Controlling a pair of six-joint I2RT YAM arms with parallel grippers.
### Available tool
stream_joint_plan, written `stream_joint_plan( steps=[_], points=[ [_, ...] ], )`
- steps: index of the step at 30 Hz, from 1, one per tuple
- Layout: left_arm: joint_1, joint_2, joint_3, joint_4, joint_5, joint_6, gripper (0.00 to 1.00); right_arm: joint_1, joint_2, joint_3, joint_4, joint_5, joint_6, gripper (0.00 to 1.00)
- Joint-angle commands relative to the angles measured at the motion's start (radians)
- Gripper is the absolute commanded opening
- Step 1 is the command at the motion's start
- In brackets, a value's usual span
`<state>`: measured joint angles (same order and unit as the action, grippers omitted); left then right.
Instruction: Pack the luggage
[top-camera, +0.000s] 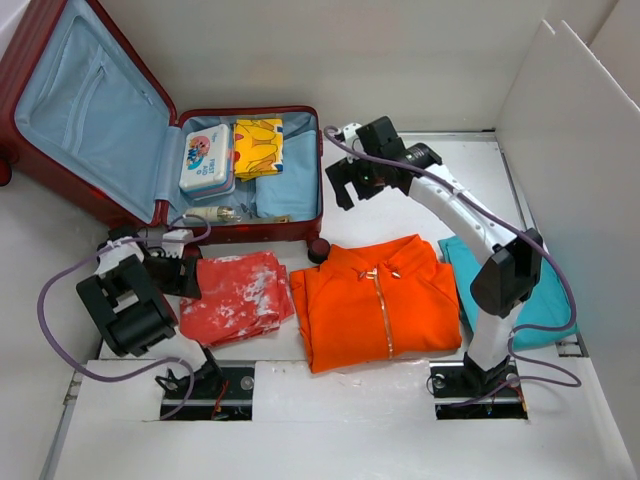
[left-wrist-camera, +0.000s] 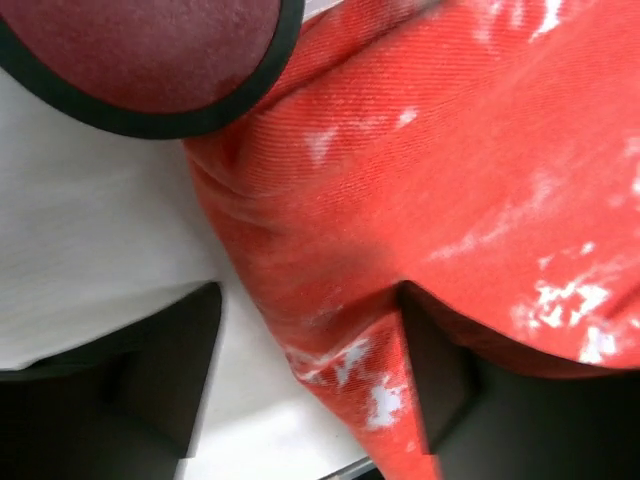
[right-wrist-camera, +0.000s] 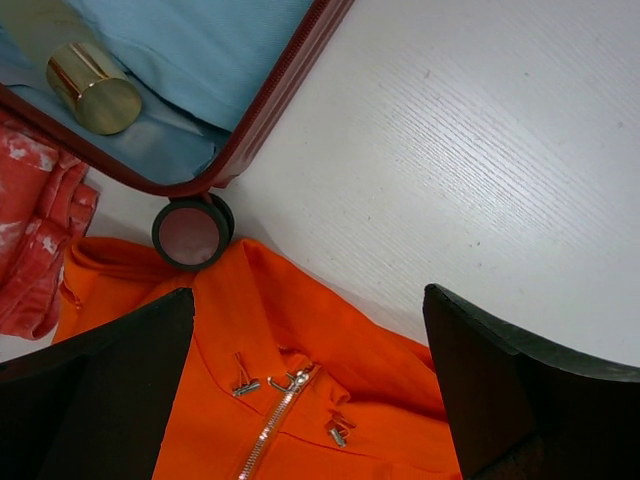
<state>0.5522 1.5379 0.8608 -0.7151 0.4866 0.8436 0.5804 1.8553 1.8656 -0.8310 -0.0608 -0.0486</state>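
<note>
The luggage (top-camera: 90, 110) lies open at the back left with its lid up and blue lining showing; its red rim (right-wrist-camera: 270, 110) and a wheel (right-wrist-camera: 192, 232) appear in the right wrist view. My left gripper (top-camera: 185, 272) is low at the left edge of a red, white-blotched garment (top-camera: 238, 295). Its jaws stand apart around a fold of that garment (left-wrist-camera: 400, 200); the right finger (left-wrist-camera: 445, 385) touches the cloth, the left finger (left-wrist-camera: 160, 370) is off it. My right gripper (top-camera: 352, 188) hovers open above the collar of an orange zip jacket (right-wrist-camera: 330, 400).
Inside the case lie a white and blue box (top-camera: 205, 158), a yellow cloth (top-camera: 258, 148) and a small gold-capped bottle (right-wrist-camera: 95, 90). A teal garment (top-camera: 530, 300) lies at the right under my right arm. White walls close off the back and right.
</note>
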Motion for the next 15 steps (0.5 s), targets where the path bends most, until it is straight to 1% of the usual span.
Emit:
stream_joint_plan(
  steps=[1, 2, 3, 4, 5, 8, 11, 12, 14, 15],
  points=[
    [0.02, 0.123, -0.017, -0.113, 0.096, 0.112, 0.61, 0.018, -0.016, 0.04, -0.025, 0.074, -0.007, 1.0],
    [0.02, 0.134, -0.017, -0.125, 0.107, 0.135, 0.47, 0.018, -0.025, 0.04, -0.025, 0.075, -0.007, 1.0],
    [0.02, 0.146, -0.005, -0.135, 0.107, 0.167, 0.35, 0.018, -0.025, 0.04, -0.025, 0.087, -0.007, 1.0],
    [0.02, 0.169, 0.006, -0.162, 0.133, 0.189, 0.19, 0.027, -0.034, 0.04, -0.025, 0.087, -0.007, 1.0],
    [0.02, 0.182, 0.006, -0.175, 0.147, 0.213, 0.0, 0.027, -0.034, 0.029, -0.025, 0.102, -0.007, 1.0],
    [0.02, 0.232, 0.041, -0.217, 0.182, 0.267, 0.0, 0.027, -0.053, 0.011, -0.025, 0.139, -0.007, 1.0],
    [0.02, 0.245, 0.063, -0.271, 0.217, 0.287, 0.0, 0.027, -0.074, 0.001, -0.025, 0.168, -0.007, 1.0],
    [0.02, 0.231, 0.078, -0.291, 0.231, 0.322, 0.0, 0.027, -0.074, 0.001, -0.025, 0.182, -0.007, 1.0],
    [0.02, 0.193, 0.095, -0.307, 0.253, 0.333, 0.0, 0.027, -0.099, -0.034, -0.025, 0.191, -0.007, 1.0],
    [-0.009, 0.135, 0.104, -0.288, 0.242, 0.322, 0.0, 0.027, -0.099, -0.043, -0.013, 0.205, -0.007, 1.0]
  ],
)
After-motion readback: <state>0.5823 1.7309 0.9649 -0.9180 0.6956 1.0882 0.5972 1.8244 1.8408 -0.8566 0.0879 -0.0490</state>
